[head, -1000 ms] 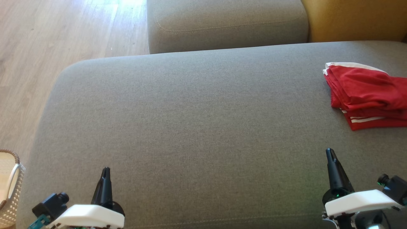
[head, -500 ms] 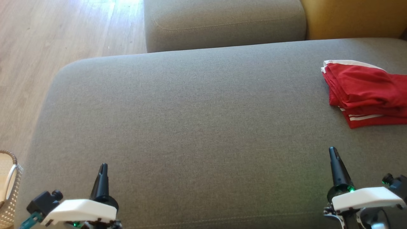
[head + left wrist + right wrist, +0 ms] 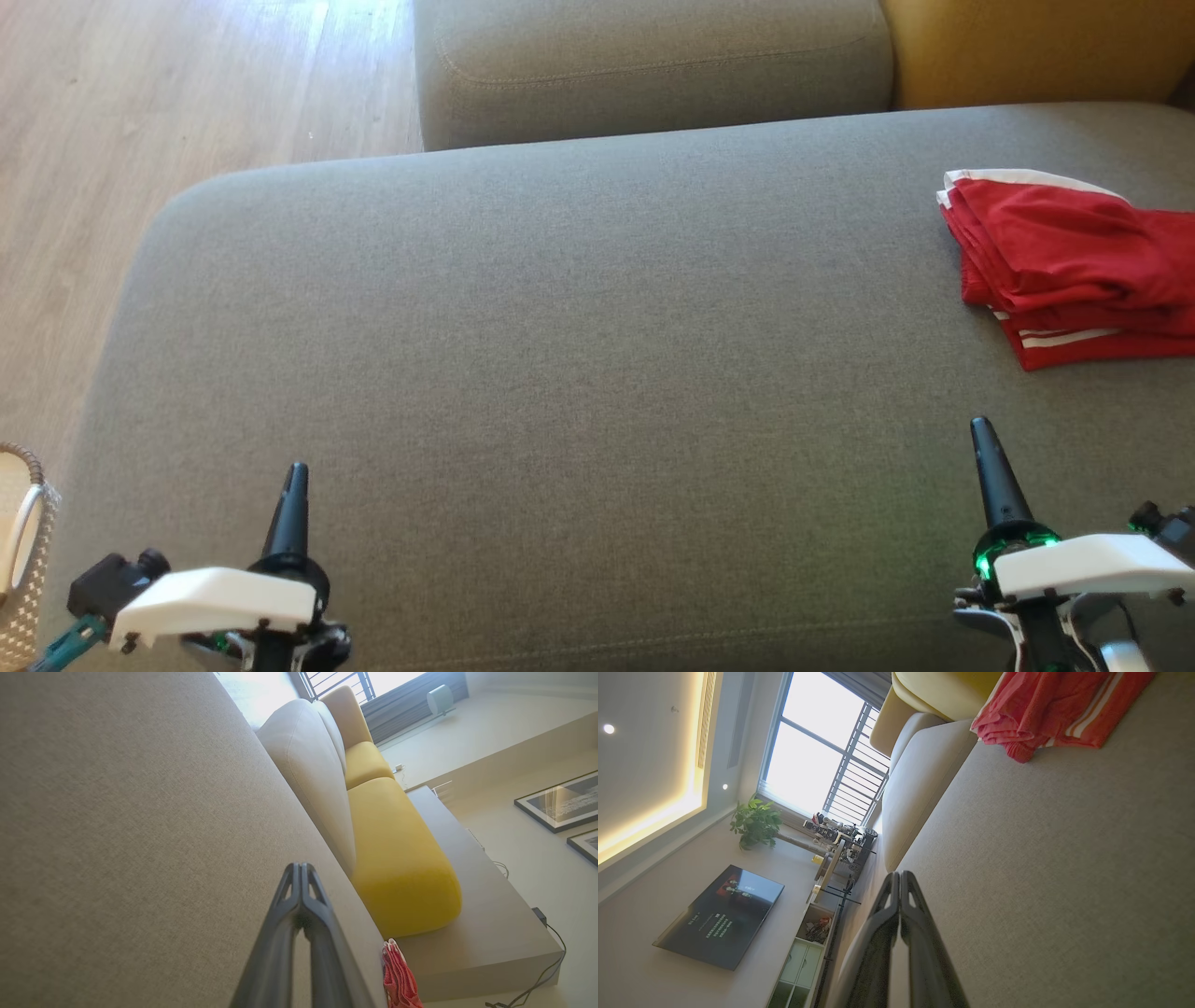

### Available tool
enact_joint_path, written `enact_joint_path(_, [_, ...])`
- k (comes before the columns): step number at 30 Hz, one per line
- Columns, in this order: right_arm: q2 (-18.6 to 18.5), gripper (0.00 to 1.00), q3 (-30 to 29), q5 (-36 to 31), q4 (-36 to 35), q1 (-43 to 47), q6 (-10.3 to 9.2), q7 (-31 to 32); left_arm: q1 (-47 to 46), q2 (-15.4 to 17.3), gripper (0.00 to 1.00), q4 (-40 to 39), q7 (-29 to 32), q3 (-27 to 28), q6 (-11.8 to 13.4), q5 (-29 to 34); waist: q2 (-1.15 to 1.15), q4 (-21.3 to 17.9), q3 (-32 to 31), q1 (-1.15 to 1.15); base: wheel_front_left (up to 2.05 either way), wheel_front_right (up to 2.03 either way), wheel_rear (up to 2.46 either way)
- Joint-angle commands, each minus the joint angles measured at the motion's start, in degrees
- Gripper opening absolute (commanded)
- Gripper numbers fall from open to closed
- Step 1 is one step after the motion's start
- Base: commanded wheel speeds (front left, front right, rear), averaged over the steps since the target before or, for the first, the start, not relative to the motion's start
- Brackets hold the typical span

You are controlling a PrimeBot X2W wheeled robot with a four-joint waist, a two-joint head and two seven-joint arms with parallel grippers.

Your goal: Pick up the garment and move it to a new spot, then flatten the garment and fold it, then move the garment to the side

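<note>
Two grippers rise from the bottom edge of the head view, one near each lower corner, both over a wide grey seat (image 3: 560, 355). At the far left a woven basket (image 3: 21, 560) stands on the wood floor (image 3: 121, 140), just beside the seat's rounded end. Next comes the left gripper (image 3: 297, 471). Its fingers are pressed together into one dark point, and nothing is held between them. Its wrist view shows the same: the two fingers meet at the tip above plain grey fabric.

Beyond the seat, at the top, lies a grey back cushion (image 3: 653, 65), with a yellow cushion (image 3: 1027, 47) touching it on the right. The garment (image 3: 1064, 271) is red with white stripes. It lies folded in a small stack on the seat, close to the right edge of the view, which cuts it off.

Nearer the robot than the garment, and apart from it, stands the right gripper (image 3: 979, 427). Its fingers are closed to a point and hold nothing. In the right wrist view the garment lies on the seat ahead of the fingers, well apart from them.
</note>
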Motion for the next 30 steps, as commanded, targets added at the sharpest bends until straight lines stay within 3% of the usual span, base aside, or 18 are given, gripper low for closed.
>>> enact_joint_path(1, [-1.1, 0.00, 0.5, 1.7, -1.5, -3.2, 0.00, 0.5, -3.4, 1.1, 0.00, -1.4, 0.3, 2.2, -0.6, -1.6, 0.00, 0.0, 0.0, 0.00, 0.00, 0.00, 0.00])
enact_joint_path(30, [-1.3, 0.00, -0.6, 20.7, 1.1, -6.3, -0.01, 5.3, -7.9, 1.0, 0.00, 1.9, 5.1, 6.1, -3.6, -21.4, 0.00, -1.2, 0.9, 0.00, 0.00, 0.00, 0.00])
